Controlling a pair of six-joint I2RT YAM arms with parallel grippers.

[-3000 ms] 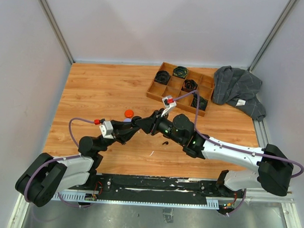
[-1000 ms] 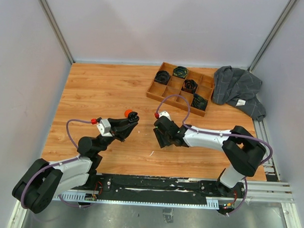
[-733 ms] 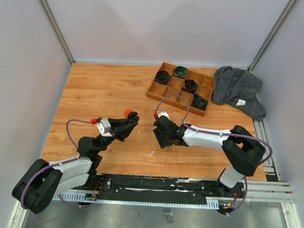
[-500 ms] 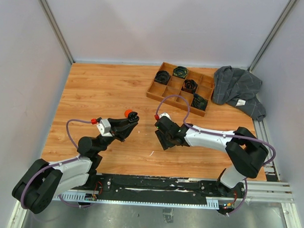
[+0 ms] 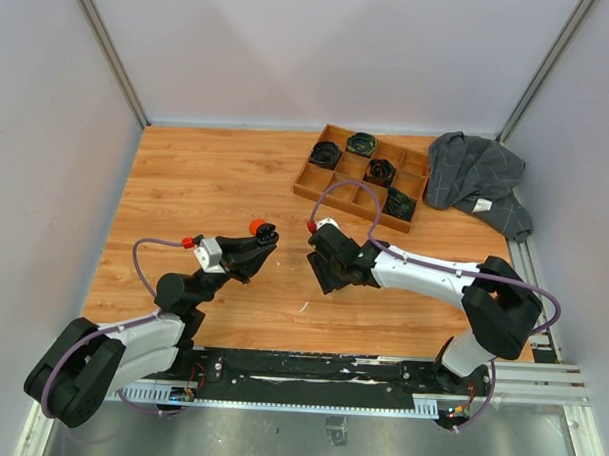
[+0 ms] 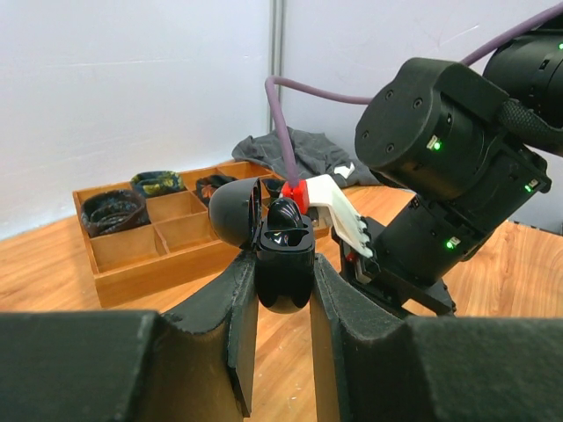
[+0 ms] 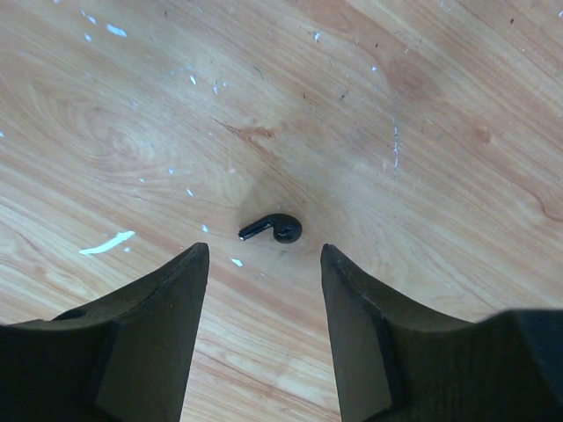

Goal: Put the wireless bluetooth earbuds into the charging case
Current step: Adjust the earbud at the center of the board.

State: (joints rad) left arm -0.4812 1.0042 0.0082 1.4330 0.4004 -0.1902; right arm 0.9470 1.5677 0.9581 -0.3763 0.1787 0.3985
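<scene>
The wooden table [image 5: 206, 185] carries everything. The right arm [image 5: 433, 278] reaches in from the right, its elbow now further to the right than a second ago. Three seconds ago it stretched across to the left gripper. The left arm [image 5: 172, 298] is where it was a second ago.

A grey cloth [image 5: 476, 179] lies crumpled at the far right. Its white tag [image 5: 478, 205] is too small to read.

Just left of the cloth is a wooden tray [image 5: 343, 186] with rolled-up dark cloths [image 5: 327, 154] in several compartments.

The right gripper [image 7: 263, 248] points down at the table with its fingers spread. Since a second ago its head has shifted slightly toward the tray.

The left gripper [image 6: 281, 290] is raised off the table and pinches the black charging case [image 6: 283, 264], whose lid stands open. I cannot tell whether a bud sits inside.

An orange round object [image 5: 256, 225] shows just beside the case in the top view.

One black earbud [image 7: 273, 230] lies on the bare wood between the right fingers, touching neither. Three seconds ago it lay uncovered in the top view.
</scene>
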